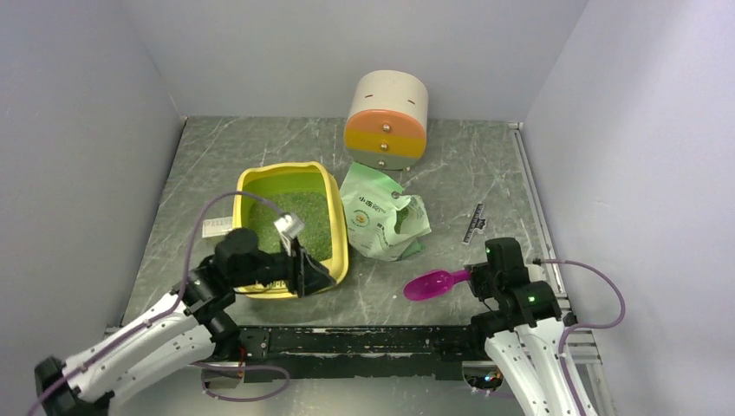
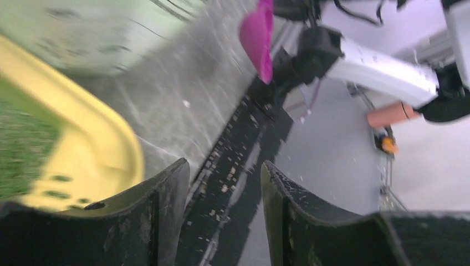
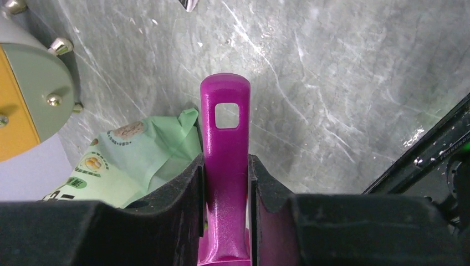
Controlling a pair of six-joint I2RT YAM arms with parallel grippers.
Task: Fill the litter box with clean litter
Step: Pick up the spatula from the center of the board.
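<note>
The yellow litter box [image 1: 336, 227] lies left of centre, with greenish-grey litter [image 1: 303, 221] spread over its floor. My left gripper [image 1: 312, 276] hovers at the box's near right corner, open, with nothing between its fingers. The blurred left wrist view shows that same yellow corner [image 2: 94, 149] and a strip of litter [image 2: 16, 149] to the left of my left gripper [image 2: 223, 166]. My right gripper [image 1: 477, 279] is shut on the handle of the magenta scoop [image 1: 433, 283], whose bowl points left, low over the table. From the right wrist, the handle [image 3: 226, 111] sticks out past my right gripper [image 3: 226, 160].
A pale green litter bag [image 1: 386, 217] lies crumpled between the box and the scoop. The round drawer cabinet [image 1: 390, 121] stands behind it. A black rail [image 1: 364, 338] runs along the near edge. Grey walls close in the table on three sides.
</note>
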